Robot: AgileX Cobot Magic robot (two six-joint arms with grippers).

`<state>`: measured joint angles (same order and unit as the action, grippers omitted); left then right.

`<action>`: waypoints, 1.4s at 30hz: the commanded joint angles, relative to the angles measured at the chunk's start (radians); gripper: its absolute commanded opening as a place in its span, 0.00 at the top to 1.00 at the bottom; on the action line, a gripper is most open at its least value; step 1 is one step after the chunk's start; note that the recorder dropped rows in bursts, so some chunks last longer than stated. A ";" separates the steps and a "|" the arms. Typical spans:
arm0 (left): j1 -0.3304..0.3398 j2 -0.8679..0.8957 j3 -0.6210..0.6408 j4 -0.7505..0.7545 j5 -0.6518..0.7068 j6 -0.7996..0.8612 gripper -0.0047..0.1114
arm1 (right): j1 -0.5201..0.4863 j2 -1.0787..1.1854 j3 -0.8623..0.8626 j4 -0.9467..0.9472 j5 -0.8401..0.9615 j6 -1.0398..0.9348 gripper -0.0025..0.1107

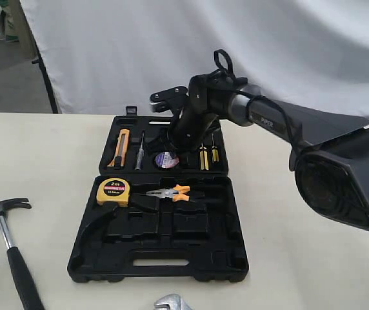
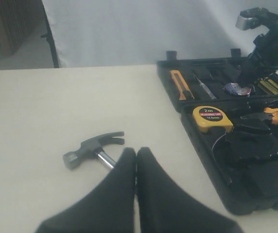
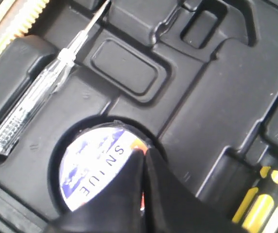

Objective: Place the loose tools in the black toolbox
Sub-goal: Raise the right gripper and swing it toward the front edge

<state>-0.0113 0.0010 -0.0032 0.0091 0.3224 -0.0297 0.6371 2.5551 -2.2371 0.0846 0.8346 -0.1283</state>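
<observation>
With the toolbox [image 1: 171,268] open under the right gripper [image 3: 141,155], the hammer [image 2: 93,148] just ahead of the closed jaws of the left gripper [image 2: 135,151] may be pushed away unless they open, the wrench [image 1: 171,302] lies well apart from the right jaws, and the tape [image 3: 93,165], in its recess under those closed tips, may stick and lift out.

Looks like a lab set (makeshift): white sheet [image 1: 107,51] hung behind a beige table [image 1: 42,148].

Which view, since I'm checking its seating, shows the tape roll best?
Right wrist view: the tape roll lies close-up in its round recess, label visible. Exterior view shows it small; left wrist view, tiny and distant.
</observation>
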 commanded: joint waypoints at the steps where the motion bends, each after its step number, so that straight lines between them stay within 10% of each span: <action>1: -0.007 -0.001 0.003 -0.003 -0.003 -0.001 0.96 | -0.006 0.014 0.005 -0.008 0.012 0.005 0.97; 29: -0.007 -0.001 0.003 -0.003 -0.003 -0.001 0.96 | -0.006 -0.251 0.019 0.036 0.330 -0.098 0.97; 42: -0.007 -0.001 0.003 -0.003 -0.003 -0.001 0.96 | -0.006 -0.843 1.010 0.355 -0.134 -0.285 0.97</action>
<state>-0.0113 0.0010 -0.0032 0.0091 0.3224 -0.0297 0.6355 1.8123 -1.3814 0.3481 0.7963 -0.3456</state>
